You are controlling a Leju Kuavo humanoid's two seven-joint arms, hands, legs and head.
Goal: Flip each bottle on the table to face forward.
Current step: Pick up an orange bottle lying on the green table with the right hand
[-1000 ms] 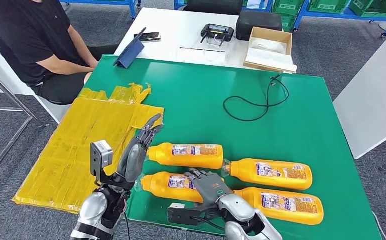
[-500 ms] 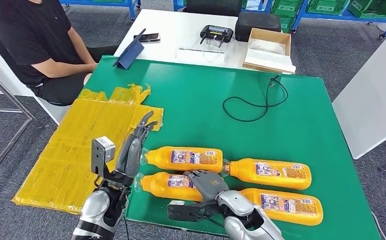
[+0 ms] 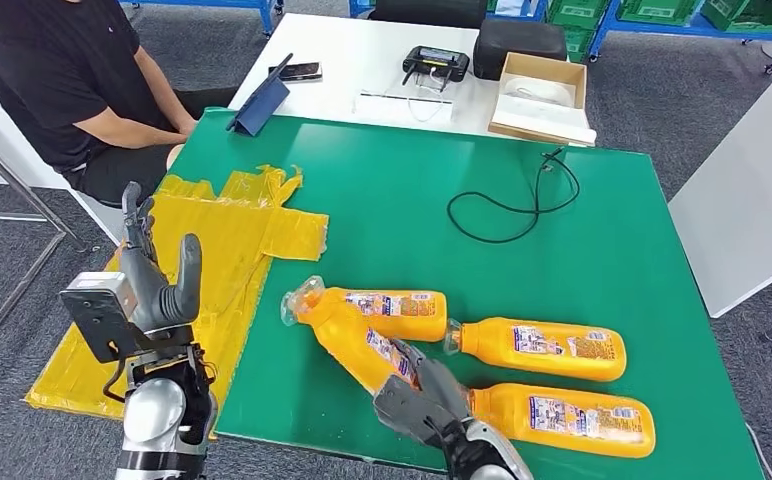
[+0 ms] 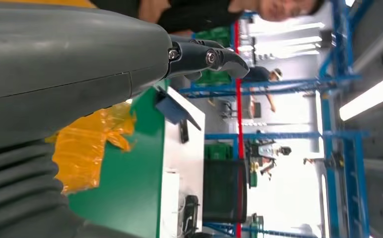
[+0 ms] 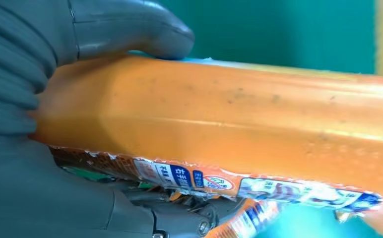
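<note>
**Lifting one bottle clear while the left hand backs away**

Gripping the near-left bottle around its base, the right hand has raised it off the green table — half a second ago it lay flat beside its neighbours, and now it tilts, cap end up and angled toward the far-left, crossing in front of the bottle behind it. The right wrist view confirms the hold: thumb over the orange body, darker fingers under the label edge. The left hand, which hung well above the table a moment back, has pulled out to the left over the yellow plastic sheet; its fingers are spread and it holds nothing. The other three bottles have not moved. My reading — the turn of this first bottle is under way, not finished, and three bottles remain to be checked.
</note>
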